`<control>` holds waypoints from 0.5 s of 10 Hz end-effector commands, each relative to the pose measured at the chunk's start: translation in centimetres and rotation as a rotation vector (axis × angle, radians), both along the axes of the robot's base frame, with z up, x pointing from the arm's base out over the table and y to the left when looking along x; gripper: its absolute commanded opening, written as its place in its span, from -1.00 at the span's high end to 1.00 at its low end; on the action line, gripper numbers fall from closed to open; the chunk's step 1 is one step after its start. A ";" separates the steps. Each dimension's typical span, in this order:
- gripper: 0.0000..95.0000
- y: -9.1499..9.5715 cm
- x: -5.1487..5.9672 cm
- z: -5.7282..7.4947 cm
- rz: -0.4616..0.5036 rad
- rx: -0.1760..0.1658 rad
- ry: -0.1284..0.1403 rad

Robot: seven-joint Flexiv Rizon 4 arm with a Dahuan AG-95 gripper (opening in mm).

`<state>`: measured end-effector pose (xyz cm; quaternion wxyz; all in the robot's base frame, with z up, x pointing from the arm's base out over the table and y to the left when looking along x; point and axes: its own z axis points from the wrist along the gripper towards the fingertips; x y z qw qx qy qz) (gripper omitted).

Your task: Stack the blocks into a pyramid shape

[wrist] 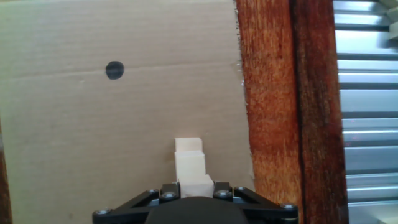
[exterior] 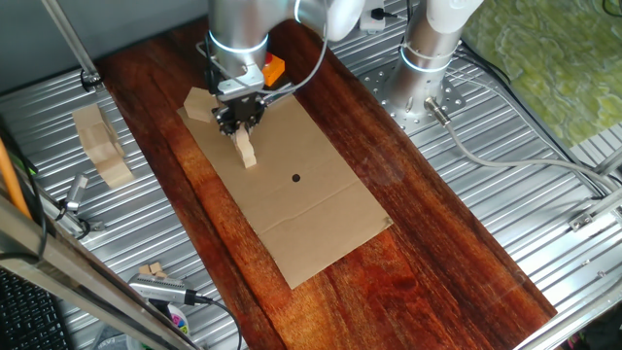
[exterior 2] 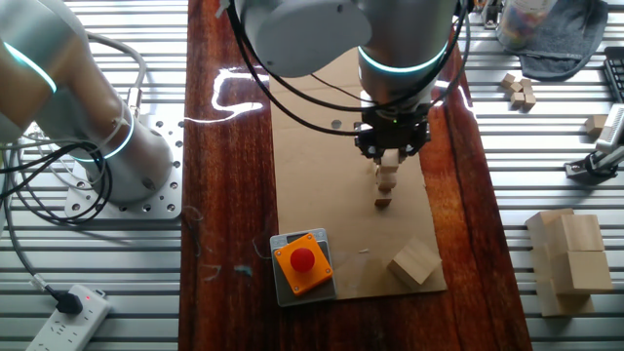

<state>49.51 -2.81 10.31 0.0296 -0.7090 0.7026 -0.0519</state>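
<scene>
Near the top centre of one fixed view, we see the gripper (exterior: 239, 124) hanging over a cardboard sheet (exterior: 311, 209) that lies on a dark wooden board (exterior: 428, 243). Right under its tip stand the blocks (exterior: 244, 149), a short pale column leaning slightly, its foot on the cardboard.

From the other fixed view, the gripper (exterior 2: 391, 146) sits in the upper middle of the frame, and the blocks (exterior 2: 388, 174) run down from between its fingers. We count one block at the tip and more stacked just below it; a larger piece (exterior 2: 382, 203) lies apart on the cardboard, lower in the frame. The top block seems to sit between the jaws, but we cannot tell whether they press on it or stand clear of it.

Along the bottom edge of the hand view, the gripper's black body (wrist: 196, 208) fills the middle, and the blocks (wrist: 190, 165) rise from it toward the centre of the frame. The fingertips themselves are hidden there.

Elsewhere, a red button on an orange box (exterior 2: 302, 265) rests at the lower edge of the cardboard, with a faceted wood chunk (exterior 2: 413, 262) to its right. A black dot (exterior: 295, 178) marks the cardboard.
</scene>
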 end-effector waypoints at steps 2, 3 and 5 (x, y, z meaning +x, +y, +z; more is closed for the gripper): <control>1.00 0.2 0.1 -0.5 0.002 -0.002 -0.005; 1.00 0.3 0.0 -0.7 0.003 -0.003 -0.009; 1.00 0.2 -0.2 -0.9 0.007 -0.004 -0.014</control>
